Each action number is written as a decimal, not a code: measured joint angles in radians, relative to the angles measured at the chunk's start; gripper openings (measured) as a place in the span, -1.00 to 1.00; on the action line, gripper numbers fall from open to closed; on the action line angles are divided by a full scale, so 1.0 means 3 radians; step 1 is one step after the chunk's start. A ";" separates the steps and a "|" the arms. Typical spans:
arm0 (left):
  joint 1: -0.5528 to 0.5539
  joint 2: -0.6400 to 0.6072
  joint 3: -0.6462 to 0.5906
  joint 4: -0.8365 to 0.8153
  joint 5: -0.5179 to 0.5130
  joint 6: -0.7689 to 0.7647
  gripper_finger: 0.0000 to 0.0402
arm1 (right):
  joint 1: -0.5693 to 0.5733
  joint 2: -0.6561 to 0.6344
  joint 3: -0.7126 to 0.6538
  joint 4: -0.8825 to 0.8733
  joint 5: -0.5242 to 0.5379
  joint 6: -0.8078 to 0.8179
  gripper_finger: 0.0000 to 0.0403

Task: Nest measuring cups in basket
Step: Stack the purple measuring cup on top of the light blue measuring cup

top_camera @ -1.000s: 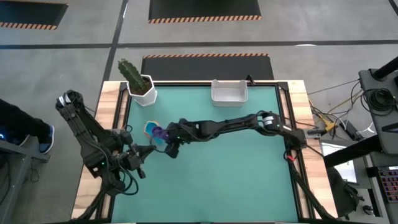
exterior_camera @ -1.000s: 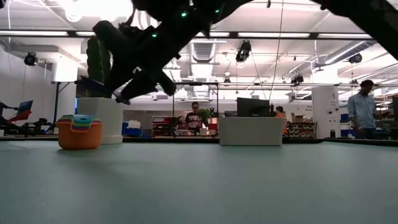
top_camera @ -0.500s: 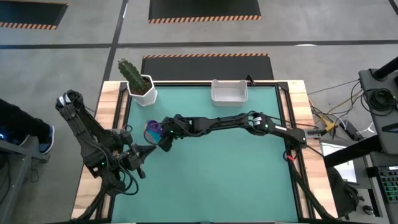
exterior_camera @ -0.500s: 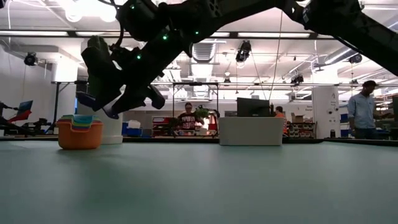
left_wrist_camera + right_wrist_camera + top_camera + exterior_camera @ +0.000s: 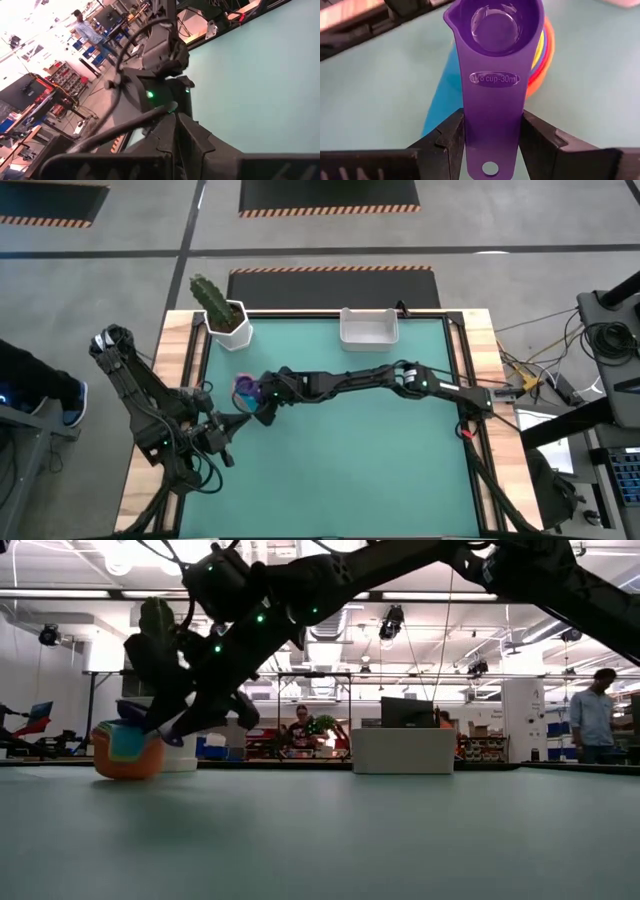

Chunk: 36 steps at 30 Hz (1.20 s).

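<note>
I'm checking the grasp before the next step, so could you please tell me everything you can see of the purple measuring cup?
The purple measuring cup looks like smooth, slightly translucent plastic: a small round bowl with a pour lip and a long flat handle. The handle carries an embossed oval label reading 30 ml and a hanging hole near its end. The right gripper holds it by the handle, one finger on each edge. Its bowl sits over the stack of nested cups on the left part of the green table; whether it is fully seated is unclear.

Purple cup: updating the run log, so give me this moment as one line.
right gripper: holding purple cup handle, over nested stack | left gripper: shut, idle at table's left edge | basket: holds no cups
</note>
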<state>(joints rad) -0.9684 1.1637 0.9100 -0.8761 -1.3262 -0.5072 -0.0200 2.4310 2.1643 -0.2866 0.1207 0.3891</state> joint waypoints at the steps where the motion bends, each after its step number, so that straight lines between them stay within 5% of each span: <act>1: 0.0000 -0.0001 0.0000 -0.0001 0.0001 0.0000 -1.00 | 0.0000 0.0009 0.0000 -0.0005 -0.0002 0.0000 -0.28; 13: 0.0000 -0.0001 -0.0001 -0.0001 0.0000 0.0000 -1.00 | 0.0000 0.0010 0.0000 0.0004 0.0008 0.0008 -0.26; 30: 0.0000 -0.0001 -0.0001 0.0001 0.0003 -0.0027 -1.00 | -0.0015 -0.0035 -0.0003 -0.0081 0.0002 -0.0163 0.15; 36: 0.0003 -0.0001 -0.0003 -0.0009 0.0535 -0.0352 -1.00 | -0.0017 -0.0326 0.0063 -0.0752 0.0001 -0.0630 0.12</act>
<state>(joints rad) -0.9675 1.1633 0.9091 -0.8787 -1.1658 -0.6128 -0.0250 2.3331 2.1831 -0.5122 0.1209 0.2000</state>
